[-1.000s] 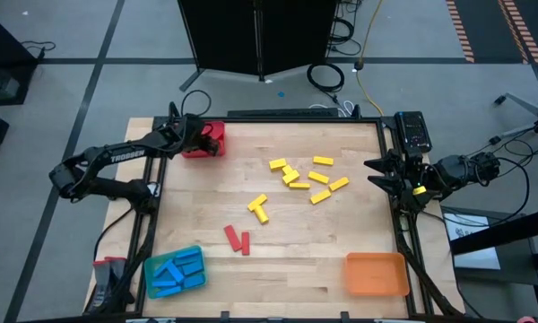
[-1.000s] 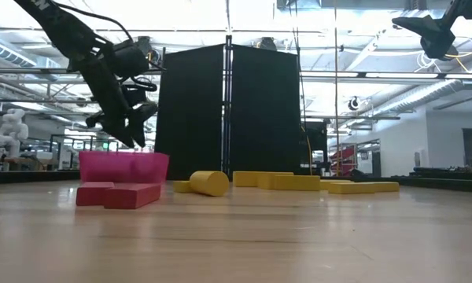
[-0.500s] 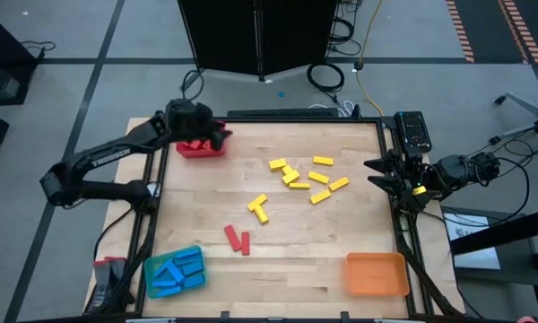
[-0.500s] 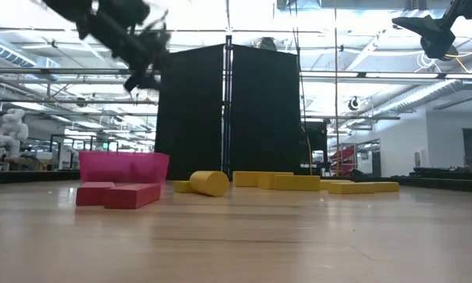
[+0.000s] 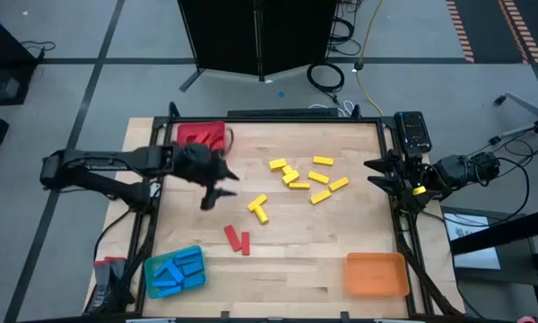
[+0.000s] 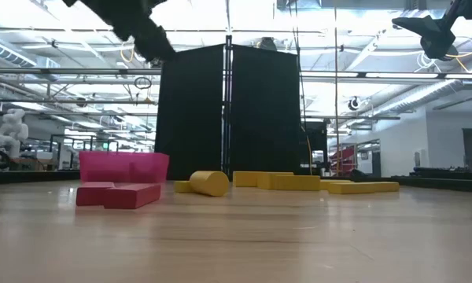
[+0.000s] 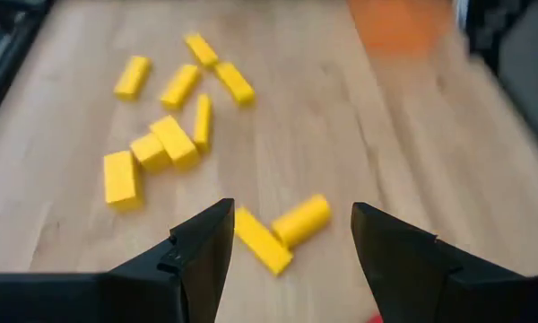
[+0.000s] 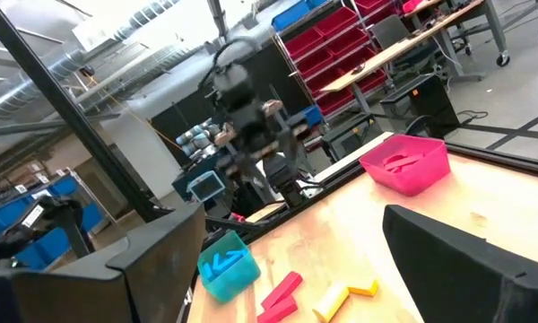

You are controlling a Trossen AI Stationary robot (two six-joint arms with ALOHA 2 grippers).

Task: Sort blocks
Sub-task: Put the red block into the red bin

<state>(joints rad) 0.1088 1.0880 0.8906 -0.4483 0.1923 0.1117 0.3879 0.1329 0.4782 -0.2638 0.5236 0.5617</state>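
pale wooden tabletop (image 5: pixel 287 233): left gripper (image 5: pixel 217 189) part open, empty, above it; right gripper (image 5: pixel 377 173) parted at its edge; yellow blocks (image 5: pixel 307 178) mid-table.

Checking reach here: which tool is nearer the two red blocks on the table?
Left. The left tool hovers high above the table, nearer the red blocks; the right tool waits at the table's far edge.

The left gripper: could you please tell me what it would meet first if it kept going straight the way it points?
Probably the crossed pair of yellow blocks, right ahead of the open left gripper; their depth is unclear.
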